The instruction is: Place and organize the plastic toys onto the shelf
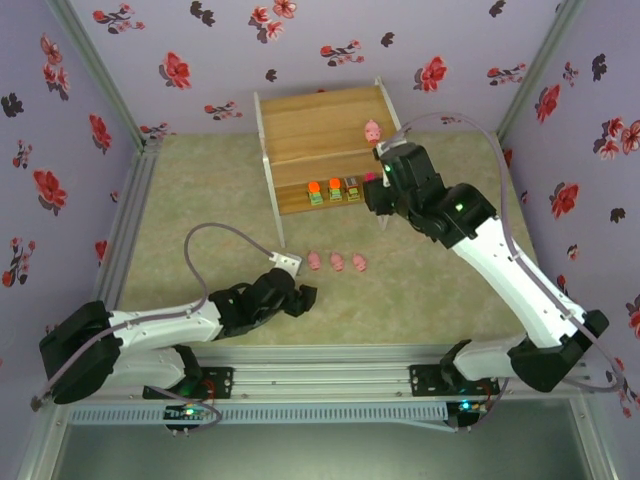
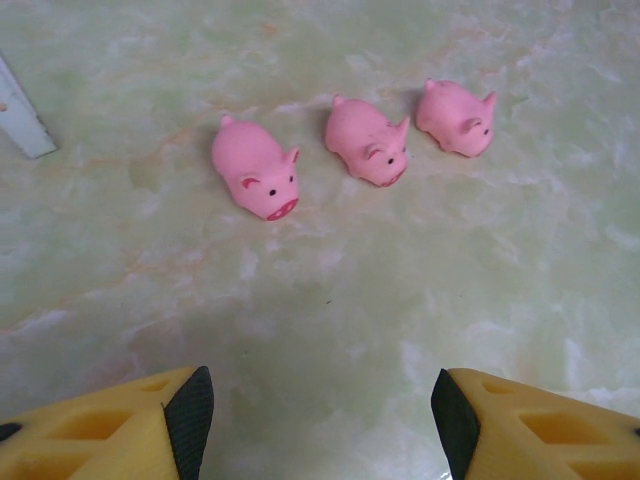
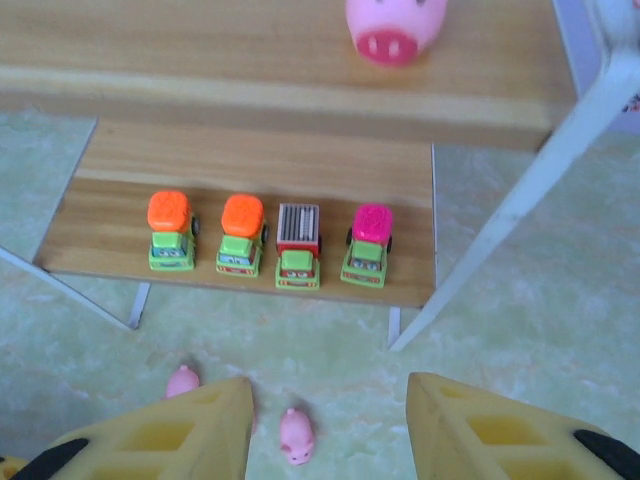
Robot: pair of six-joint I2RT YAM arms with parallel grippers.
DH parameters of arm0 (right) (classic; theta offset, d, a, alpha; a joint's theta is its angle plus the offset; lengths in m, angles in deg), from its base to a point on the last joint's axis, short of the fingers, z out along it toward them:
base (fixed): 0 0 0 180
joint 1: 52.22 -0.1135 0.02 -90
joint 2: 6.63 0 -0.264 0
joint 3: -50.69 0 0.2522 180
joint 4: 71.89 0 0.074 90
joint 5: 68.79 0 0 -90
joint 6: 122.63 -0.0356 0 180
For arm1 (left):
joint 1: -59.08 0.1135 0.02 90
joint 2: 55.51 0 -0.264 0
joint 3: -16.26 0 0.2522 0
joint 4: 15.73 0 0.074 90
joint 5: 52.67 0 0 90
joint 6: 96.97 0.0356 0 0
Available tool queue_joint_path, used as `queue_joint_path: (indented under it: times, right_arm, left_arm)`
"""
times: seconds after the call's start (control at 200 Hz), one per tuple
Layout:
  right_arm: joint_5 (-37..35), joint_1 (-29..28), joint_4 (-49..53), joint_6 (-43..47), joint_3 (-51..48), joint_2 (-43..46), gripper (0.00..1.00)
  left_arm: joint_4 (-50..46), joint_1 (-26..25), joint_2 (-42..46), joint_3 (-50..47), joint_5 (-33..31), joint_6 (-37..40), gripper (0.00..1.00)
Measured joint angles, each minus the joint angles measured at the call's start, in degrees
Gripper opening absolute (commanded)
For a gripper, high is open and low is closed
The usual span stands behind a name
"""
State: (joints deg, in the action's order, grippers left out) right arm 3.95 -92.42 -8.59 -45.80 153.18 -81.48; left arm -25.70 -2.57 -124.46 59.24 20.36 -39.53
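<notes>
The shelf [image 1: 310,118] stands at the back of the table. One pink pig [image 1: 373,130] sits on its upper board, and several small trucks [image 1: 334,189] line the lower board. In the right wrist view they are two orange-topped trucks [image 3: 171,232] [image 3: 241,235], a grey one [image 3: 298,246] and a magenta one [image 3: 368,245], with the pig [image 3: 396,28] above. Three pink pigs [image 1: 337,262] lie in a row on the table in front of the shelf. My left gripper [image 2: 325,420] is open just short of these pigs [image 2: 258,178] [image 2: 368,140] [image 2: 458,117]. My right gripper [image 3: 335,410] hangs open above the shelf's front right corner, holding nothing.
White shelf legs [image 3: 520,210] [image 2: 20,115] stand near both grippers. Floral walls close in the back and sides. The marbled green table top [image 1: 200,190] stretches to the left of the shelf.
</notes>
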Motion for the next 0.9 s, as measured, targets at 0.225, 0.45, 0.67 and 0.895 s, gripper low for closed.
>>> queue_joint_path:
  times: [0.225,0.45,0.67,0.895]
  right_arm:
    - [-0.15,-0.46,-2.86,-2.89,-10.49,3.98,0.44]
    - [0.11,-0.48,-5.70,-5.49,-19.80,7.34,0.44]
    - [1.60,-0.48,-9.11,-7.67,-26.53,8.81,0.43]
    - [3.58,-0.79,-13.14,-9.64,-32.37,8.79,0.43]
  left_arm:
    - [-1.29,1.09,-1.60,0.72,-1.51,-1.97,0.65]
    - [-2.21,1.57,-3.89,2.34,-2.56,-3.37,0.65]
    - [-2.40,1.68,-6.71,4.44,-2.58,-3.76,0.65]
    - [-2.56,1.77,-9.97,6.40,-2.58,-4.59,0.65]
